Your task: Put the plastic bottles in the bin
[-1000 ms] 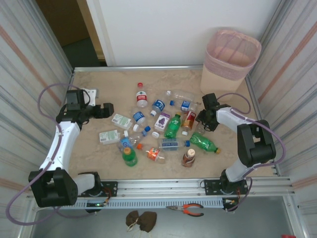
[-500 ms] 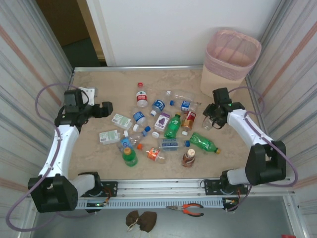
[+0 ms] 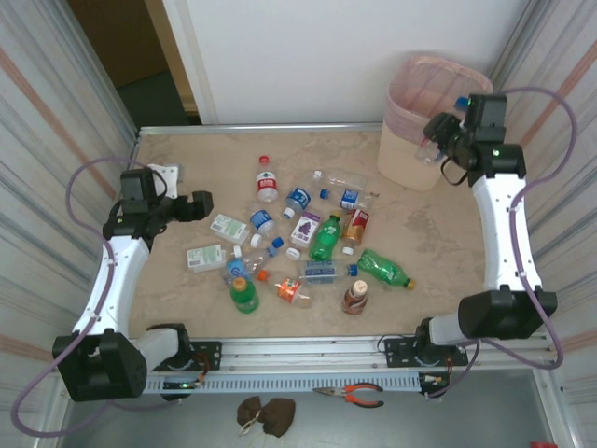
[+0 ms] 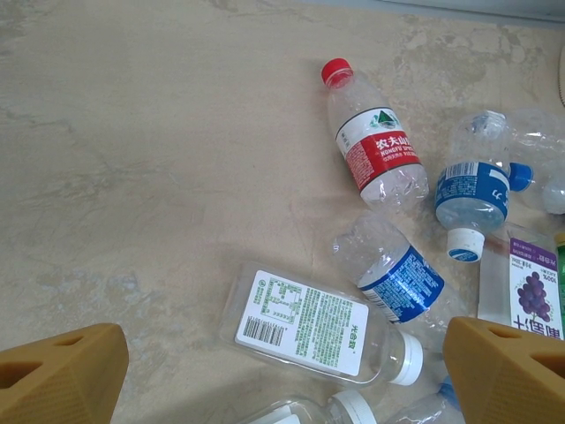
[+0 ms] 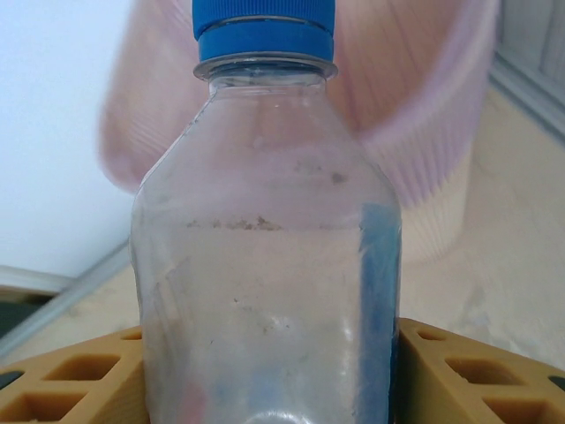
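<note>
The left gripper (image 3: 201,205) hung over the left part of the table (image 3: 187,159), its jaws spread wide and closed on nothing. In the left wrist view the left gripper (image 4: 282,375) had a clear bottle with a white label (image 4: 305,322) lying flat just ahead of it, between the lines of the two fingertips (image 4: 62,380). A blue-labelled bottle (image 4: 397,274) lay touching that one, a little further ahead and toward the right finger. A red-capped bottle (image 4: 375,150) lay well ahead and to the right of the jaws, and beside it, further right, a squat blue-labelled bottle (image 4: 472,190).

The rest of the plastic bottles (image 3: 317,238) lay scattered on the table between the two grippers, a green bottle (image 3: 326,239) among them, all well apart from either pair of jaws.

The right gripper (image 3: 438,140) was raised beside the bin (image 3: 406,163), close to its rim. Its jaws were closed partway on a clear blue-capped bottle (image 5: 265,221), which stood upright between the fingers (image 5: 71,375) with its cap pointing away from them. The pink-lined bin (image 5: 424,115) rose just beyond the held bottle; whether the bottle was over the opening could not be told.
</note>
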Motion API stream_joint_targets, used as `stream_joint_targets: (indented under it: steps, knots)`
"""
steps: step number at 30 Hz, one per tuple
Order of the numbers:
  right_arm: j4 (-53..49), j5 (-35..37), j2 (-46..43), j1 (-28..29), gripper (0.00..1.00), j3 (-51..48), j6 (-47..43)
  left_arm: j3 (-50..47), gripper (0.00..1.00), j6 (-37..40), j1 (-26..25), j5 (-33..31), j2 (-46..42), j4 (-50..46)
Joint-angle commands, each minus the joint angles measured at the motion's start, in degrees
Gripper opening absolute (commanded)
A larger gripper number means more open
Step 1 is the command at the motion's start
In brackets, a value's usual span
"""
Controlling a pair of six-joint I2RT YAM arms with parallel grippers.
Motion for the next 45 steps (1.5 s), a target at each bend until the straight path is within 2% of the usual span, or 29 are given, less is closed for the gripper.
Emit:
stream_joint_targets:
  steps: [1,7,13,24,32,45]
  knots:
    - [-0.5,-3.4,6.1,-2.1,0.59,7.9,-1.5,-0.7,0.93,0.3,0.0,0.8,-1.0,0.6]
    - [2.6,-7.2,17.2,-4.8,0.58,22.1,2.7,-0.7,0.93,0.4,0.0,1.0,-0.2,1.0]
    - [4.2,-7.1,27.3,-4.7,0.57,31.9,2.6,-0.7,0.93,0.3,0.0,1.4,0.3,1.0]
    - [2.3,-7.0,41.5,-2.9,0.56,43.9,0.5,-0.9,0.93,0.3,-0.8,1.4,1.0,0.8]
    - [-5.7,-7.9,44.7,-2.3,0.55,45.3,-4.3,-0.4,0.93,0.4,-0.9,1.6,1.9,0.1]
    - [-22.4,-14.2,42.8,-3.3,0.57,45.8,-18.8,0.3,0.93,1.1,-4.1,0.4,4.0,-1.4]
